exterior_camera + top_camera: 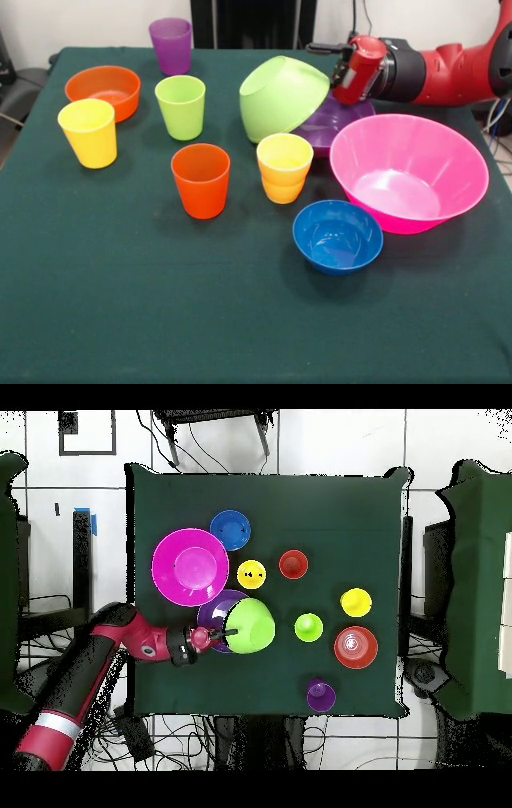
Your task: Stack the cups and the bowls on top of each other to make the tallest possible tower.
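Our gripper [334, 76] seems open by the rim of the tilted green bowl [282, 98], just over the purple bowl [332, 124]; light, stiff, slick plastic, so rim-pinching suits it.

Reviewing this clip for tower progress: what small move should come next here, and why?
Probably level the lime green bowl onto the purple bowl. It leans tilted by the open gripper, its lower edge over the purple bowl's rim, so settling it squarely seems safest; tilted, it could slide off.
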{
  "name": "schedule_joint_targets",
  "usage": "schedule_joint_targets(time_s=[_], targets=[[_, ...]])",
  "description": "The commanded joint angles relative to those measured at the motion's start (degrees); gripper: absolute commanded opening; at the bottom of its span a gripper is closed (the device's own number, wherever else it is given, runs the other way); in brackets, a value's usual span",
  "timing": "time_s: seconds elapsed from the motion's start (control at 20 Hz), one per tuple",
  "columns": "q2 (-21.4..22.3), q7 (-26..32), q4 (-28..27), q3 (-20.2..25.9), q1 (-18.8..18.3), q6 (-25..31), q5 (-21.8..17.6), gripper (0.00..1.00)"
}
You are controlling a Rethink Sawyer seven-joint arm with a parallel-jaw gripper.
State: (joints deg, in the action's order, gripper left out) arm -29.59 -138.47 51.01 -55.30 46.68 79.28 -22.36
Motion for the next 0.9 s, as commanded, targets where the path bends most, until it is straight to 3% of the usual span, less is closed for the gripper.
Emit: schedule_joint_targets(time_s=[0.05, 0.45, 0.9], targets=[[3.57, 10.71, 1.19, 11.41, 0.59, -0.66, 0.37, 1.00], [4.88, 9.77, 2.12, 14.84, 0.96, 0.61, 0.21, 1.00], [6.60, 7.30, 3.40, 18.40, 0.29, -1.93, 0.70, 1.00]])
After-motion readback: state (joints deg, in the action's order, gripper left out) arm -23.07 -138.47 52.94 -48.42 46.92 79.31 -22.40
